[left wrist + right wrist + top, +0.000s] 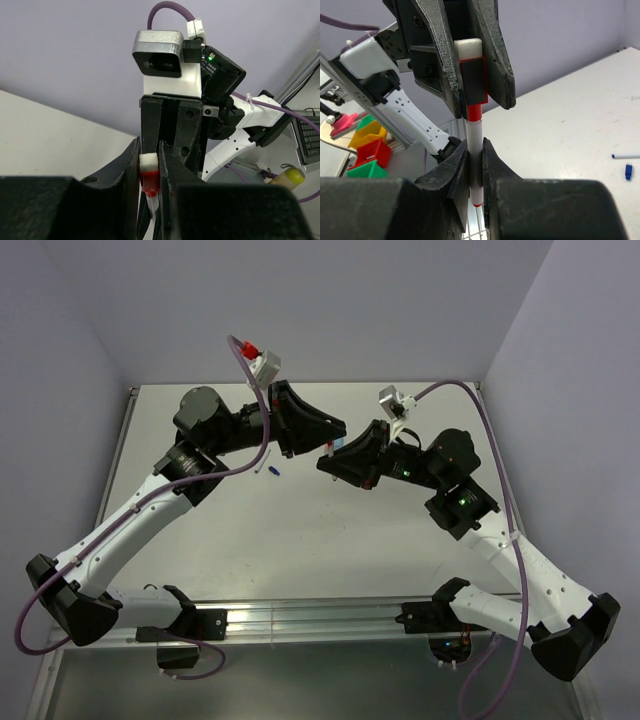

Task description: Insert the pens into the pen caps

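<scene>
Closest in, from the right wrist view: the right gripper (475,156) is clamped snug on a white pen (474,134), fingers pinching the lower part of the barrel. The pen stands upright, and a little red tip pokes out below the fingers.

Follow the pen up and you hit the red cap (473,80), directly above the right gripper and lined up with the barrel. The pen's top end meets the red cap's lower mouth. I can't tell how far in it actually sits, because that bit is in shadow.

The left gripper (479,100) comes at the red cap from the opposite side. Its jaws are squeezed nearly together on the red cap's sides, and the cap's white end sticks out past the fingers. The left wrist view shows the same pinch, with the white end and a red strip wedged between the two black fingers (169,165).

From overhead, both grippers meet tip to tip above the table (300,540), with the red cap right at the junction.

Farther out, down on the table and off to the left-arm side of the red cap, lies a loose pen (267,468). A small blue cap (278,472) sits just beside it, apart from it, not on it. Neither gripper is anywhere close to those two.
</scene>
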Controlling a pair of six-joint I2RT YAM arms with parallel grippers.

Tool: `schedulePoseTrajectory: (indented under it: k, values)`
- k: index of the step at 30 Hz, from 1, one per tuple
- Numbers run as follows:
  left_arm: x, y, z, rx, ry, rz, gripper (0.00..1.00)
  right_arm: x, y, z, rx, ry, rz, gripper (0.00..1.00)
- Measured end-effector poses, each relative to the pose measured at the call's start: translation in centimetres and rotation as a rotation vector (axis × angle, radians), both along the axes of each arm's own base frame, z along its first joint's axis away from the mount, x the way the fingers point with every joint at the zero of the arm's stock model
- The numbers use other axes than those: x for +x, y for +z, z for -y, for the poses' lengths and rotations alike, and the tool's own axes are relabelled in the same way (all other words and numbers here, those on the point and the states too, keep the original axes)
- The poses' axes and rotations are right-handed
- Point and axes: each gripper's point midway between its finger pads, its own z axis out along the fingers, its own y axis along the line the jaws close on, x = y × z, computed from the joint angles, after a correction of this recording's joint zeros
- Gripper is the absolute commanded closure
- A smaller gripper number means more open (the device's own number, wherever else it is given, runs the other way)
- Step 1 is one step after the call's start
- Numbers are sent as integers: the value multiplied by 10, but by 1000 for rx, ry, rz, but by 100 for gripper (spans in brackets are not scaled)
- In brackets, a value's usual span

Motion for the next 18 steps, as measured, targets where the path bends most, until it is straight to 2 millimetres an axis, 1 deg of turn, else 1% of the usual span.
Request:
schedulePoseTrajectory:
  k: [7, 18]
  values:
    - [5, -14, 3, 6, 79, 10, 100, 6, -14, 4, -54, -70, -21, 100]
    - [22, -30, 4, -9, 317, -14, 100, 20, -30, 11, -121, -180, -65, 100]
